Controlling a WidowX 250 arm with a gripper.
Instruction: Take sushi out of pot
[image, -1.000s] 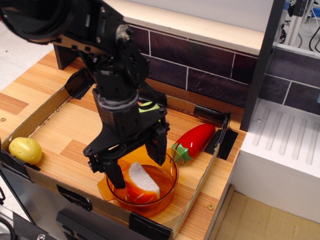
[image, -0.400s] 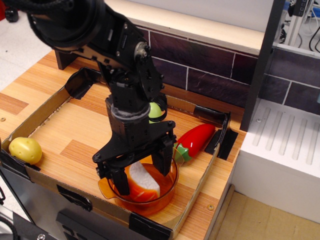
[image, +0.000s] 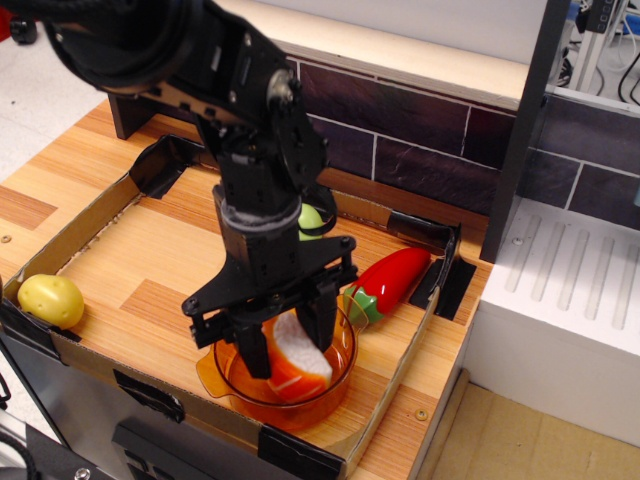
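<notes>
Observation.image shows the pot (image: 240, 385) nearest the camera, sitting on the wooden surface (image: 120, 262) just inside the front wall of the cardboard-edged tray (image: 385, 400). Inside the pot lies the sushi (image: 300, 358), white rice block up and orange layer beneath, tilted toward the pot's right side. The gripper (image: 288, 338) reaches down into the pot, one black finger on each side of the sushi, pinching it. To the left of the pot, well apart at the tray's front left corner, rests a yellow potato (image: 50, 300). Just beside the pot's far right rim lies a red pepper (image: 392, 281) with a green stem. Behind the pot, a green object (image: 312, 218) peeks out from behind the arm (image: 255, 200). Farther back beyond the pot runs a dark tiled wall (image: 400, 130).
</notes>
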